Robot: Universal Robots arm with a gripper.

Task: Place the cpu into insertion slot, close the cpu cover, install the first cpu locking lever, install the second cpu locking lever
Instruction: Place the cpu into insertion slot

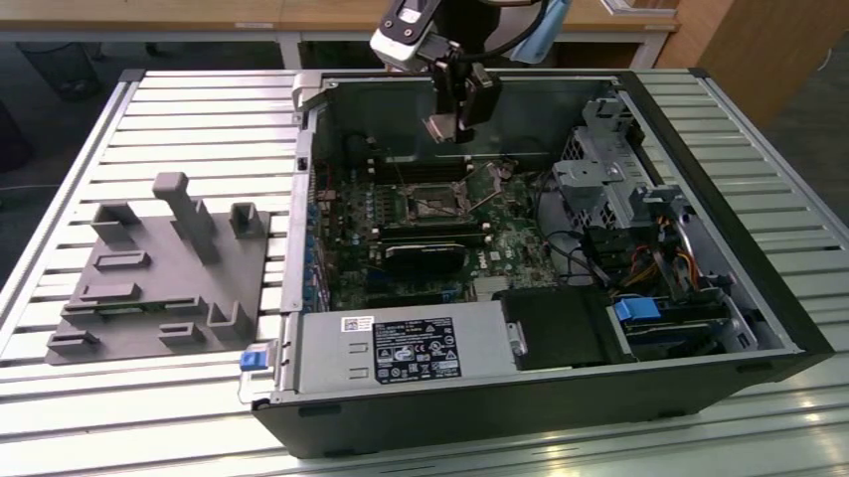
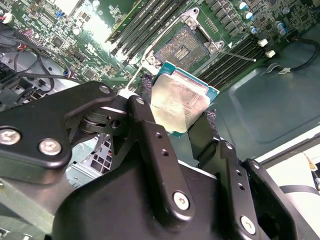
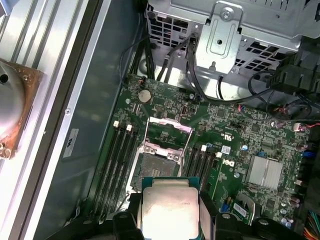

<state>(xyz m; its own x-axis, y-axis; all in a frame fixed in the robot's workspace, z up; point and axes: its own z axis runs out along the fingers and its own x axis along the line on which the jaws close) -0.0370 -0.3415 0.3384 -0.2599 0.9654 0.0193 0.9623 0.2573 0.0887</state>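
My gripper [image 2: 176, 126] is clenched on the cpu [image 2: 182, 97], a small flat square chip with a pale silvery metal face. It is pinched by two opposite edges, I judge so the underside stays free for seating. It hangs above the green circuit board [image 1: 511, 238] inside the open black computer case [image 1: 743, 229], near the insertion slot [image 3: 154, 167], a square silver-rimmed socket with a dark centre. The cpu cover [image 3: 168, 131], a thin silvery frame, stands swung back beside the socket, leaving it open.

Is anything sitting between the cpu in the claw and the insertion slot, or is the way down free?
Nothing visible does. The claw holds the cpu above the board; the insertion slot lies bare, with the cpu cover swung up off it.
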